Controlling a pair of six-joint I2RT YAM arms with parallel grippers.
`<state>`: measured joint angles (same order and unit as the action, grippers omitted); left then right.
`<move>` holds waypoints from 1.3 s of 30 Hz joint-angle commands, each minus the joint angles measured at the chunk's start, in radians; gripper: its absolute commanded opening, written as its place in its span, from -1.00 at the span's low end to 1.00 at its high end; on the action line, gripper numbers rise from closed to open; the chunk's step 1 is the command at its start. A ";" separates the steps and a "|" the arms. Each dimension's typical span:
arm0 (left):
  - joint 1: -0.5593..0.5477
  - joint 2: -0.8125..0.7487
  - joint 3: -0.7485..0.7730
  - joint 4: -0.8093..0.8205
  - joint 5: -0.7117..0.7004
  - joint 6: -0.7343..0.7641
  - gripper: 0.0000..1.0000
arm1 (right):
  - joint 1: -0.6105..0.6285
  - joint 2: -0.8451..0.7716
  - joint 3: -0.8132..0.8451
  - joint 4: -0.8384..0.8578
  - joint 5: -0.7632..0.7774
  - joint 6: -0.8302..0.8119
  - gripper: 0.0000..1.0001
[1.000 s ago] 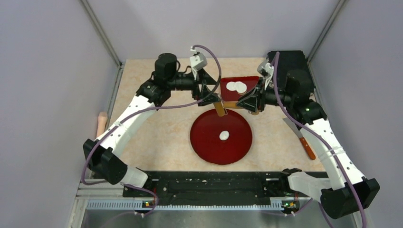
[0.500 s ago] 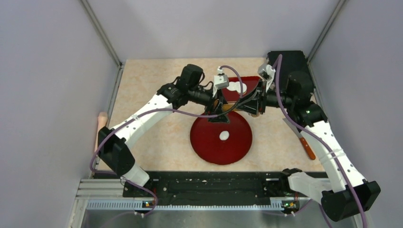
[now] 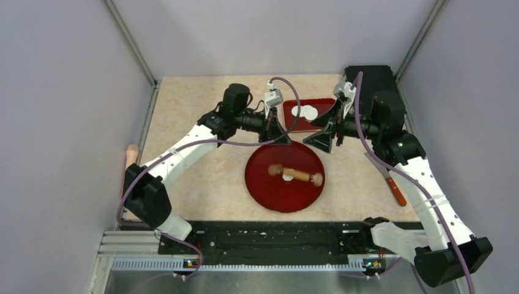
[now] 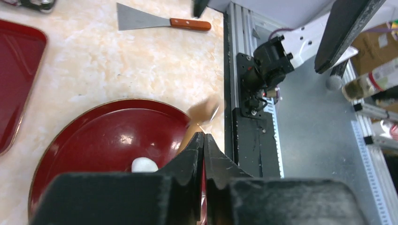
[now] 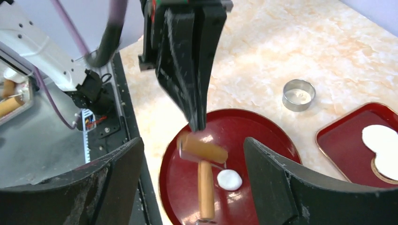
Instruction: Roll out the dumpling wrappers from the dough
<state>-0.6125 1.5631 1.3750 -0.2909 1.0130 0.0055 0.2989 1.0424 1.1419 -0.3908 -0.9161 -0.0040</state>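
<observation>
We see the left jaws pressed together and the right jaws spread wide, both empty. The dough (image 5: pixel 229 180) sits on the round red plate (image 5: pixel 267 136), just beside the rolling pin (image 5: pixel 205 187). The dumpling wrappers (image 3: pixel 304 112) lie on the tray (image 3: pixel 324 104).

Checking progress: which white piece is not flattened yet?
The small dough lump on the round red plate, beside the rolling pin; the two on the rectangular tray are flat discs.
</observation>
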 commanded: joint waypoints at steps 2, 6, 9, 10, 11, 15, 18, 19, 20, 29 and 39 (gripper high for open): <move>0.050 -0.110 -0.110 0.341 0.053 -0.235 -1.00 | 0.007 -0.042 -0.007 0.036 0.012 -0.040 0.58; 0.059 -0.127 -0.121 0.296 -0.075 -0.156 -1.00 | -0.012 -0.042 -0.026 0.030 0.109 -0.105 0.56; 0.073 -0.122 -0.026 0.098 -0.111 -0.024 -1.00 | -0.016 -0.056 -0.033 -0.073 0.147 -0.267 0.56; 0.084 -0.127 -0.013 0.080 -0.118 0.003 -1.00 | -0.016 -0.064 -0.042 -0.101 0.146 -0.304 0.56; 0.101 -0.136 -0.025 0.089 -0.109 0.016 -1.00 | -0.015 -0.072 -0.057 -0.117 0.138 -0.340 0.56; 0.122 -0.152 -0.061 0.017 -0.149 0.160 -0.87 | -0.014 -0.088 -0.142 -0.121 0.069 -0.436 0.56; 0.147 -0.137 -0.035 -0.137 -0.198 0.287 -0.68 | -0.002 -0.092 -0.265 0.002 0.078 -0.433 0.56; 0.169 -0.133 -0.026 -0.175 -0.203 0.293 -0.62 | 0.008 -0.090 -0.294 0.038 0.106 -0.433 0.56; 0.193 -0.133 -0.022 -0.196 -0.204 0.283 -0.58 | 0.023 -0.084 -0.311 0.057 0.137 -0.442 0.57; 0.357 -0.245 -0.125 -0.200 -0.175 0.258 -0.23 | 0.269 0.054 -0.374 0.144 0.310 -0.609 0.54; 0.509 -0.339 -0.291 0.003 -0.084 0.113 0.49 | 0.444 0.342 -0.286 0.119 0.392 -0.732 0.37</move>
<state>-0.1402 1.2686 1.1240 -0.4122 0.8749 0.1802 0.6888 1.3357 0.7914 -0.3134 -0.5457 -0.6762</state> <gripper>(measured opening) 0.733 0.698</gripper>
